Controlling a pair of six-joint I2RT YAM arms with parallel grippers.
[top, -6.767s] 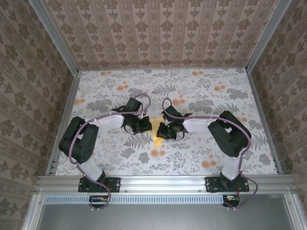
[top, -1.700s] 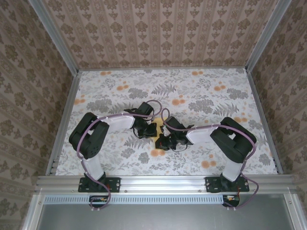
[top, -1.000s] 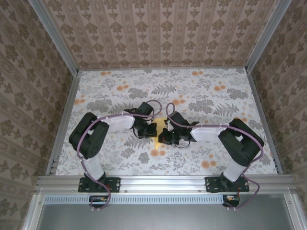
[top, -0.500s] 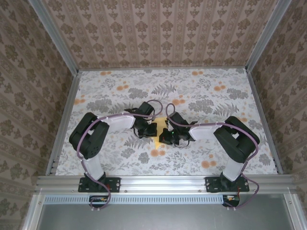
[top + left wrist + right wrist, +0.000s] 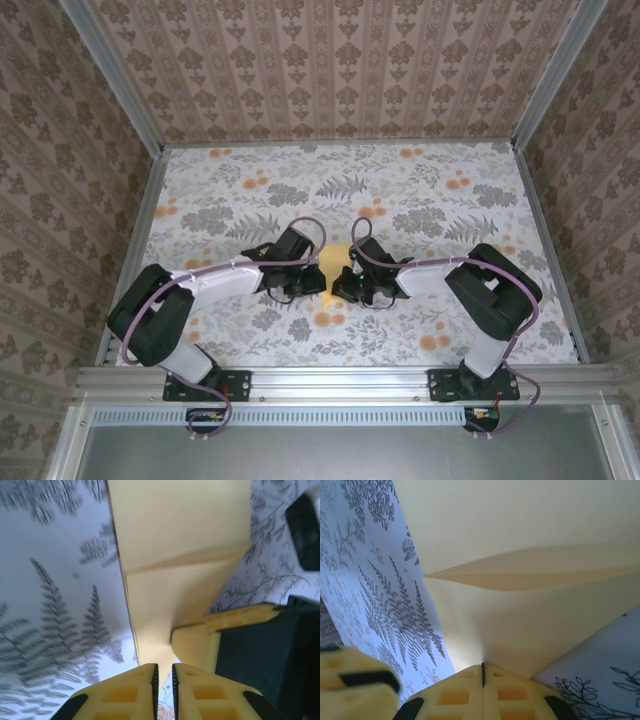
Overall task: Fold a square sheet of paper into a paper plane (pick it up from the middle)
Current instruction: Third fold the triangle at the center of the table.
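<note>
Left gripper (image 5: 163, 679) is still closing and only the right gripper (image 5: 483, 674) is clamping an edge of the part-folded square sheet of paper (image 5: 175, 540) between them over the middle of the worktop (image 5: 430, 200), so you're risking a tear or skewed crease if you're pulling unevenly.

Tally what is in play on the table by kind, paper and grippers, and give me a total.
pale-yellow paper: 1
grippers: 2, the left gripper and the right gripper, only the right one pinching an edge of the paper
Total: 3
</note>
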